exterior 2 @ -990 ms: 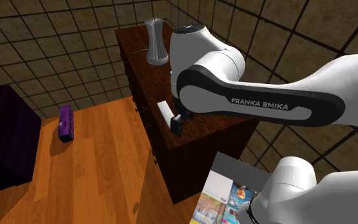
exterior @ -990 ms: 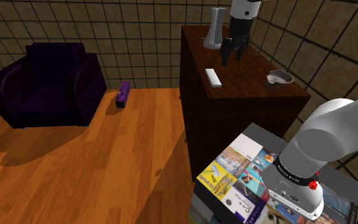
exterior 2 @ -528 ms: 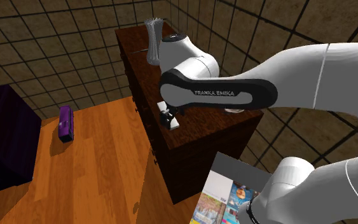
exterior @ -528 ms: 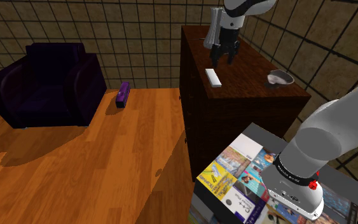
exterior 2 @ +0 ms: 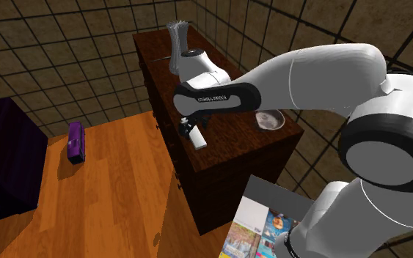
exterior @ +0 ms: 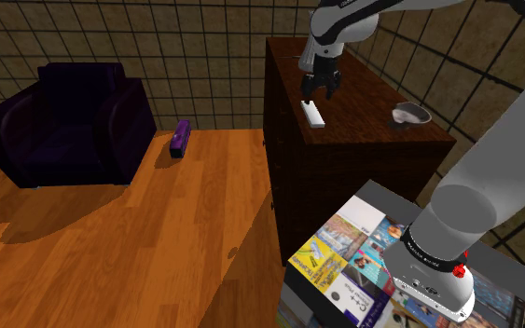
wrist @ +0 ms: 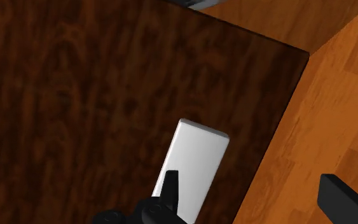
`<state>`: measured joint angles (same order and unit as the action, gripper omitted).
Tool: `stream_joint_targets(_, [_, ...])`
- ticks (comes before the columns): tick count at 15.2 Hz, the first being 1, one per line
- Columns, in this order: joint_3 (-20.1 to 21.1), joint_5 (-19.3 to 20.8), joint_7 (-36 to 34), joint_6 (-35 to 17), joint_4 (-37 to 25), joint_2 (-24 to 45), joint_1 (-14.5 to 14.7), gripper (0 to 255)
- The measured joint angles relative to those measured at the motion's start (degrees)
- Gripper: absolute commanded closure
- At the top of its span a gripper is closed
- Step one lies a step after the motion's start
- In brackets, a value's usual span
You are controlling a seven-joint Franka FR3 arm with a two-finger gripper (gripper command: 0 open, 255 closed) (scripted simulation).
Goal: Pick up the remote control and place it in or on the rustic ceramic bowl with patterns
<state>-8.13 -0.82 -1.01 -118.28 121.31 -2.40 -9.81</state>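
Wrist view: gripper (wrist: 257,202) wide open, empty, over the remote (wrist: 196,167).
Remote lies flat on the dresser (wrist: 75,95) near its edge, under one finger (wrist: 170,188); arm (exterior 2: 307,73) lettering reads FRANKA EMIKA.

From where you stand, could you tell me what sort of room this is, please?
Likely a living room: a dark armchair, a wood plank floor, and a dark wooden cabinet carrying a vase.
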Motion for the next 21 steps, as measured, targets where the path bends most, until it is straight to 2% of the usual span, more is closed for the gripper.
stream_joint_targets(9, [-2.49, -3.48, -1.4, -3.56, -12.66, 16.35, -3.18, 0])
stream_joint_targets(17, [-2.37, -4.56, -0.84, -8.52, -11.58, 20.33, -3.66, 0])
stream_joint_targets(21, [-2.32, -4.61, -0.9, -8.93, -11.4, 20.52, -3.62, 0])
